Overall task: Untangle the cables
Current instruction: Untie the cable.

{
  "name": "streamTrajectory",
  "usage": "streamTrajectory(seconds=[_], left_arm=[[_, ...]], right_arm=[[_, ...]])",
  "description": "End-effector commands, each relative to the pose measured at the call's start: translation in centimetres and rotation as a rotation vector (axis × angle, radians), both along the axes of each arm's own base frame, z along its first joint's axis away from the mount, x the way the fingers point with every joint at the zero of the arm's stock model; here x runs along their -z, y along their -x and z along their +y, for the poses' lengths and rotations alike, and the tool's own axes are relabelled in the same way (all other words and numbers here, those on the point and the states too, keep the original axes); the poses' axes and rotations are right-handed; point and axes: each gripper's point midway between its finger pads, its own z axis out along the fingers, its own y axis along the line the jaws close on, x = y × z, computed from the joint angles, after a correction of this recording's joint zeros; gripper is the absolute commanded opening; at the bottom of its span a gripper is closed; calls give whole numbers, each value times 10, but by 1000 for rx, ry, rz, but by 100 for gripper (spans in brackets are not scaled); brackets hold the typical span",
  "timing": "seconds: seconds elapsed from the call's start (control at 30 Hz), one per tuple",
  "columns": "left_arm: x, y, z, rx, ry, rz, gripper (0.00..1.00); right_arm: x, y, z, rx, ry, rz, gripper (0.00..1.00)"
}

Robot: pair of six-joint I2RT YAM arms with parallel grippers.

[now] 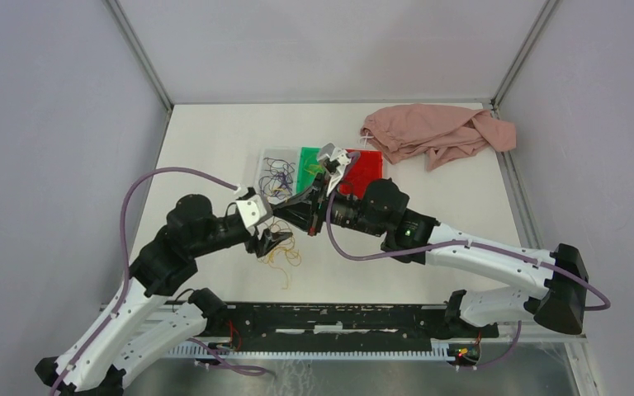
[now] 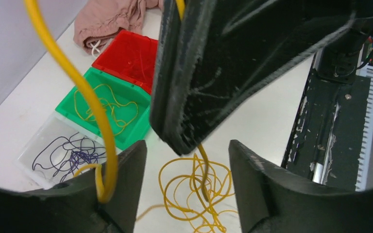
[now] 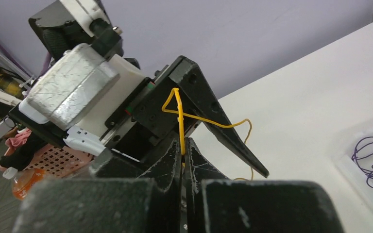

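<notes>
While the right gripper (image 3: 183, 145) pinches a yellow cable (image 3: 180, 121), the left gripper (image 2: 187, 150) stands wide. A yellow tangle (image 2: 189, 189) lies on the tabletop (image 2: 257, 116) below.

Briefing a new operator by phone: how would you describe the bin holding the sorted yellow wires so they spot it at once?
On the white table, near the crumpled pink cloth, three shallow plastic bins sit in a row. It is the middle one: the green plastic bin, between the clear tray of purple wires and the red bin.
</notes>
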Motion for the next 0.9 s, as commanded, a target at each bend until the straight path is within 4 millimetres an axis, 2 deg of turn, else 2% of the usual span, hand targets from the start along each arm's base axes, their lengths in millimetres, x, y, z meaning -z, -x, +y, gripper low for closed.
streamTrajectory(seconds=[0.0,0.07,0.1,0.17,0.27,0.3,0.47,0.53,0.67,0.87], left_arm=[[-31,0,-8,24,74,-40,63],[-33,2,-8,29,79,-40,53],[-34,3,-7,33,82,-42,45],[-37,6,-8,45,85,-46,23],[-43,9,-8,57,91,-50,5],[-45,11,-8,70,89,-49,3],[-52,21,-10,130,69,-54,3],[-57,20,-10,128,66,-66,3],[-73,19,-10,131,79,-103,3],[-92,17,-12,126,97,-94,3]], right_arm=[[-27,12,1,-63,-59,-33,1],[-23,13,0,-69,-46,-35,1],[-22,13,0,-69,-41,-34,2],[-19,14,-1,-69,-30,-32,4],[-16,13,-3,-61,-19,-30,11],[-16,13,-5,-56,-19,-31,14],[-16,7,-17,3,-14,-32,48],[-14,8,-23,15,-11,-37,56],[1,13,-32,9,25,-36,68],[14,22,-32,-36,39,-31,71]])
